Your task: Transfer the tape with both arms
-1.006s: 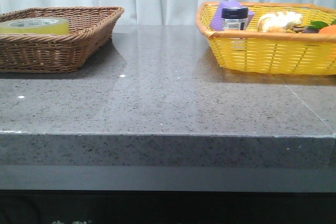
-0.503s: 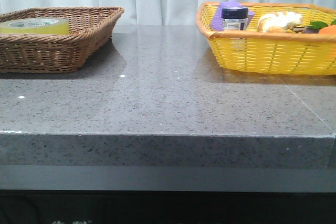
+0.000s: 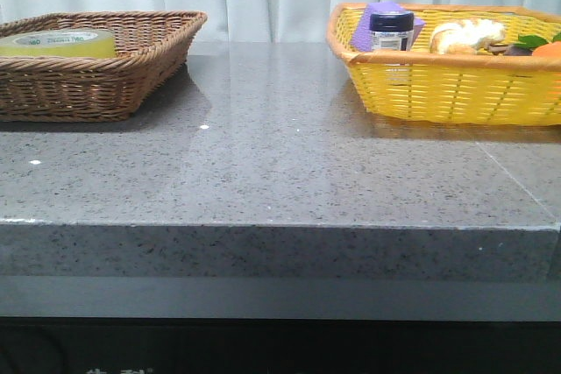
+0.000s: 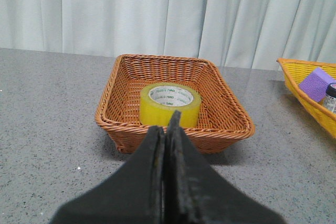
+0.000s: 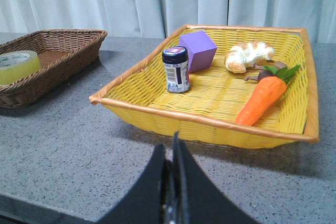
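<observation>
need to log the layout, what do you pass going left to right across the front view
tape in the brown wicker basket → bare grey table → yellow basket holding the purple block, black-capped jar, bread, carrot

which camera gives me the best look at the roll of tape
The left wrist view: the tape lies flat inside the brown basket, core visible. The front view shows only its upper part over the rim; the right wrist view shows it partly, at the edge.
</observation>
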`<action>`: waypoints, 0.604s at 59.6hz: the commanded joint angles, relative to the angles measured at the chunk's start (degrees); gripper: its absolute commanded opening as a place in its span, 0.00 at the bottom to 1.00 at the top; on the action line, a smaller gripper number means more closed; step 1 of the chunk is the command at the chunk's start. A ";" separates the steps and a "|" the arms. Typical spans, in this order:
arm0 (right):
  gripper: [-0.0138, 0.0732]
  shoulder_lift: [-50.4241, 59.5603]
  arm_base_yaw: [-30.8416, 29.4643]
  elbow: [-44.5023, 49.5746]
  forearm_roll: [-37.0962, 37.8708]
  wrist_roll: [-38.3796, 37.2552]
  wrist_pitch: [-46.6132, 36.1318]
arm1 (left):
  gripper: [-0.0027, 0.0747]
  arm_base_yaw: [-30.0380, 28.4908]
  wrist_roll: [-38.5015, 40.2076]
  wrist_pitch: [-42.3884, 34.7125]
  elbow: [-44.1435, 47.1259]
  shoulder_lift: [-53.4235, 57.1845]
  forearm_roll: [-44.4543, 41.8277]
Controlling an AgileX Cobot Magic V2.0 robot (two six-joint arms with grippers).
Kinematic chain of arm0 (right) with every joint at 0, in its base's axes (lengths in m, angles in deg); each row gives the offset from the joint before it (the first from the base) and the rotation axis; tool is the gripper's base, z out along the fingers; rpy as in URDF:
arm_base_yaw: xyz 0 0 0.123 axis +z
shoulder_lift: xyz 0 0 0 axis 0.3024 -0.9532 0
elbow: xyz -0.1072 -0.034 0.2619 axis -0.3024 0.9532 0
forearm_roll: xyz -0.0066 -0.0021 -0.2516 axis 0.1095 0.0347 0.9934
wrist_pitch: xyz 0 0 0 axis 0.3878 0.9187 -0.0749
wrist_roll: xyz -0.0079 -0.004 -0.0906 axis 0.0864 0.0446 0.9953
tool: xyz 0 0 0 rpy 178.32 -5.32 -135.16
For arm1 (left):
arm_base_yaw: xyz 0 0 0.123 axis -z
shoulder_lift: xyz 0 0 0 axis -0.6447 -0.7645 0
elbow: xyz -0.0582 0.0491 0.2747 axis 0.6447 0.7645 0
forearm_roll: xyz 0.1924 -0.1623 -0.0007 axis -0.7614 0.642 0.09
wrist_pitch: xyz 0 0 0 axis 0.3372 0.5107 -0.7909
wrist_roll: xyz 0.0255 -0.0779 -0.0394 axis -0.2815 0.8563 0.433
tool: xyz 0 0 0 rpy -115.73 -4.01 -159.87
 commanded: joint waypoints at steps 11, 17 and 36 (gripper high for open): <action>0.06 -0.98 -0.29 -1.39 0.19 0.05 -4.92 | 0.01 -0.53 0.54 -10.96 4.13 2.00 0.09; 0.06 -0.98 -0.24 -1.39 0.19 0.05 -4.93 | 0.01 -1.03 0.54 -11.95 7.96 2.75 -1.40; 0.06 -0.98 -0.24 -1.39 0.19 0.05 -4.93 | 0.01 -1.12 0.54 -18.98 22.26 2.75 -4.44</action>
